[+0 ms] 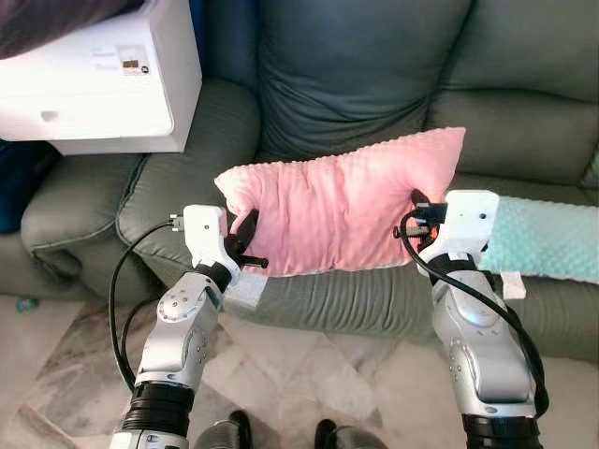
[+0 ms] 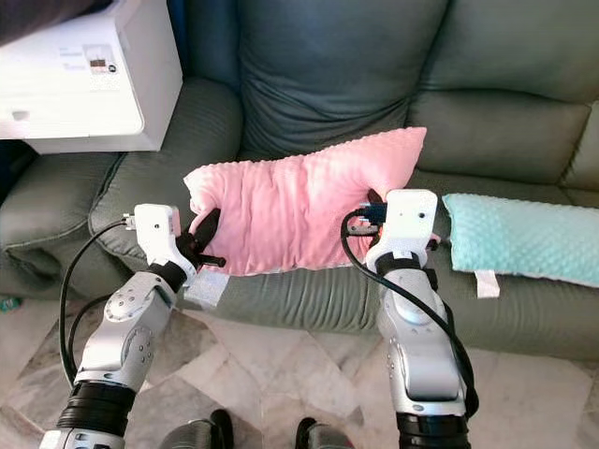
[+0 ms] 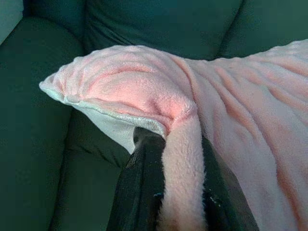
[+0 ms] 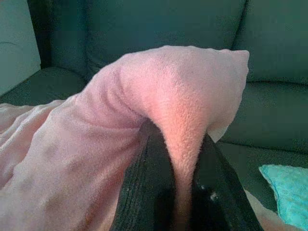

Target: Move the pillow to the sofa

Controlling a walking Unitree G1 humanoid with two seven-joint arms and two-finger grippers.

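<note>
over the sofa (image 1: 393, 84) seat, pink pillow (image 1: 337, 210) pinched between left gripper (image 1: 245, 245) and right gripper (image 1: 417, 217)

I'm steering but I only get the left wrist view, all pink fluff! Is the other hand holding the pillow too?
Observer: Yes. The right gripper is shut on a fold at the other end of the fluffy pink pillow.
Operator: Am I over the sofa?
Observer: The pillow hangs between both grippers above the front of the grey-green sofa's seat cushion; I cannot tell if its lower edge touches.
Operator: Is anything else on the sofa?
Observer: A teal, bumpy-textured cushion lies on the seat to your right, beside the right gripper.
Operator: And on my left?
Observer: A white box-shaped appliance stands by the sofa's armrest, apart from the left gripper.
</note>
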